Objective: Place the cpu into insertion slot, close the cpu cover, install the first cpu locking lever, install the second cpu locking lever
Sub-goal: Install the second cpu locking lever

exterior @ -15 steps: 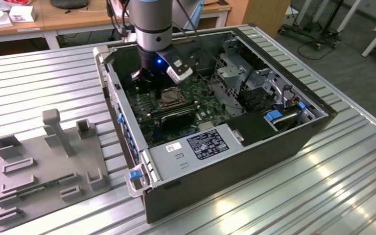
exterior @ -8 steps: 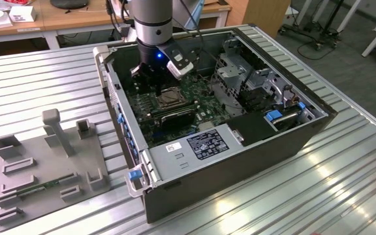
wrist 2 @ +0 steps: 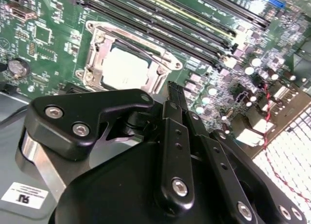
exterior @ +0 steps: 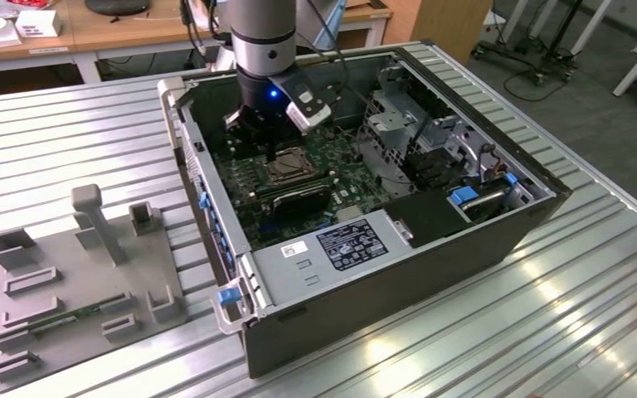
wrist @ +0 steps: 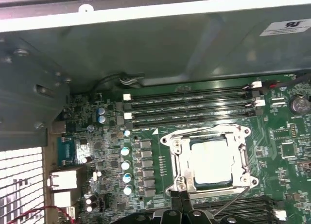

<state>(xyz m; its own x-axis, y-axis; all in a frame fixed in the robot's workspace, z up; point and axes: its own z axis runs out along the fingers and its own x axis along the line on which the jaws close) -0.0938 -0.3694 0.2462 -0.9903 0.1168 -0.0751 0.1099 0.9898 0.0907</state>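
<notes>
A: Silvery cpu cover (wrist: 210, 158) lies shut over the insertion slot (wrist 2: 127, 63), the pale cpu (wrist: 210, 161) seated inside, within the open computer case (exterior: 430, 249) on the table (exterior: 64, 124).

B: And the fingers (wrist 2: 176, 107)?

A: Pressed together, empty, just beside the socket.

The end effector (wrist: 181, 204) shows as two dark fingertips pressed together, their tips at the near rim of the insertion slot (wrist: 177, 151). Just beyond them the cpu (wrist: 211, 160) lies flat in the slot, the silvery cpu cover (wrist: 243, 153) framing it. Farther past it run long memory slots (wrist: 189, 107), then the grey case wall (wrist: 146, 44).
</notes>
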